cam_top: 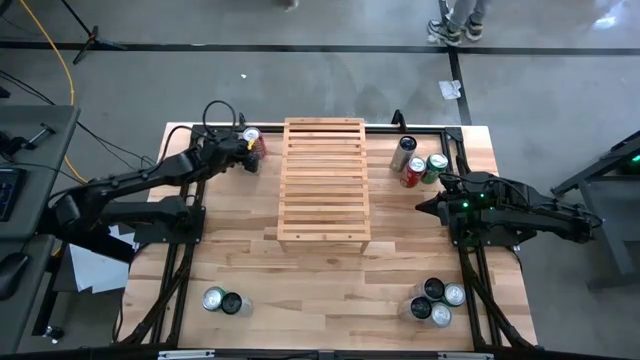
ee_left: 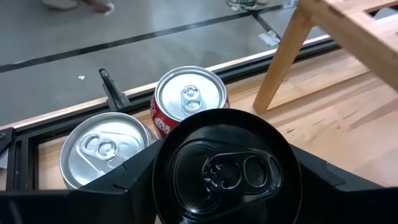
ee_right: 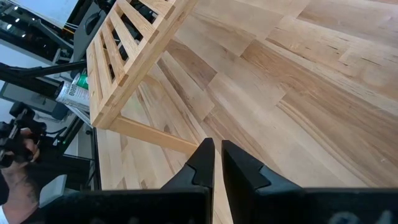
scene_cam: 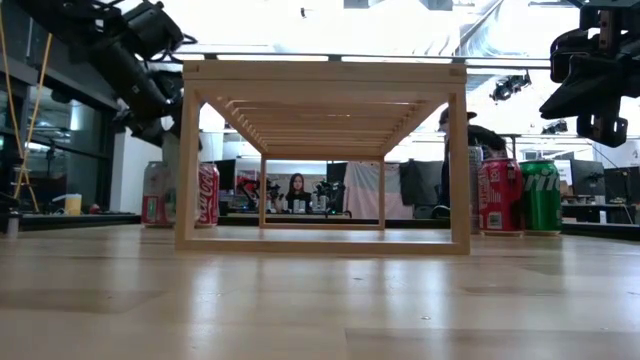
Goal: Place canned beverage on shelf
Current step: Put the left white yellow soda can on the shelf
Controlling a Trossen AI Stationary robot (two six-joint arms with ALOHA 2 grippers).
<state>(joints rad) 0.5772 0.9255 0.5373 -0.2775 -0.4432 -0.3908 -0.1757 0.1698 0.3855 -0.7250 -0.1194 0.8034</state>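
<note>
A: Start with the big things. The table (cam_top: 330,280) carries the shelf (cam_top: 322,180) at its middle, running from the far edge toward the near side, nothing on its slats yet.

B: And the arms?

A: The left gripper (cam_top: 243,150) reaches to the far left corner, just beside the shelf. Its wrist view looks obliquely down on a black can (ee_left: 227,168) sitting between the jaws, which flank it on either side; whether they are clamped on it or merely close around it, I cannot tell. The right gripper (ee_right: 213,163) hangs above the table to the right of the shelf, jaws together, holding nothing.

B: What worries you?

A: Crowding. A red can (ee_left: 186,99) and a silver can (ee_left: 102,149) stand right against the black one. If the jaws catch a neighbour's rim, one could tip. If the black can is gripped off-centre, it may slip on the lift. And the shelf's leg (ee_left: 280,59) is near; a careless swing could knock it.
</note>
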